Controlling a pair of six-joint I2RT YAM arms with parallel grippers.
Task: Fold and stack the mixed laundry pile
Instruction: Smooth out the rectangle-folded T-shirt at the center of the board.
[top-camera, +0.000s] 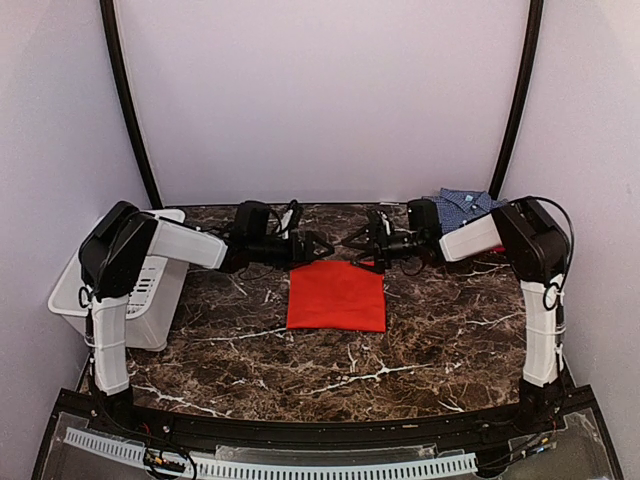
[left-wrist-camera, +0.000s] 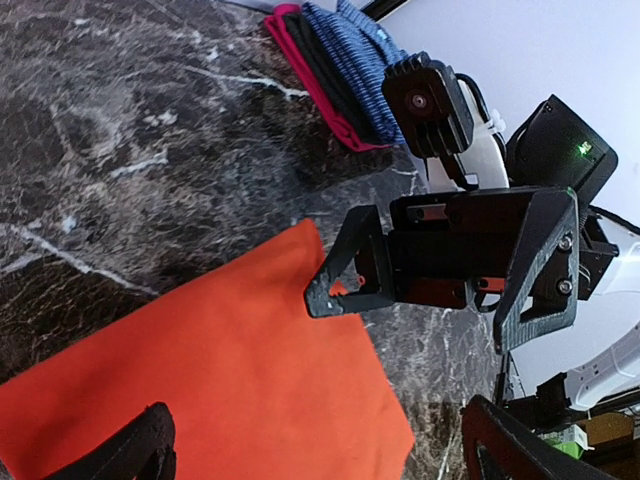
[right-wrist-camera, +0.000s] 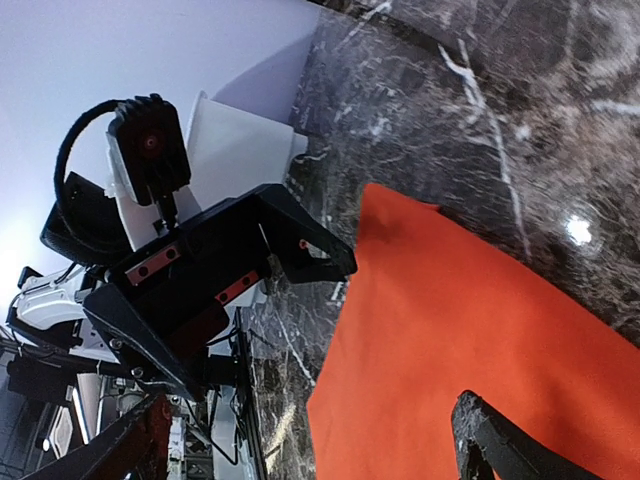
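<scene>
Top external view — jaws apart on left gripper (top-camera: 322, 245) and right gripper (top-camera: 352, 240), nose to nose at far edge of orange shirt (top-camera: 336, 298); could collide, or snag one layer — spoiling the fold.

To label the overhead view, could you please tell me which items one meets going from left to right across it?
white slotted basket → orange-red shirt → blue checked shirt
</scene>
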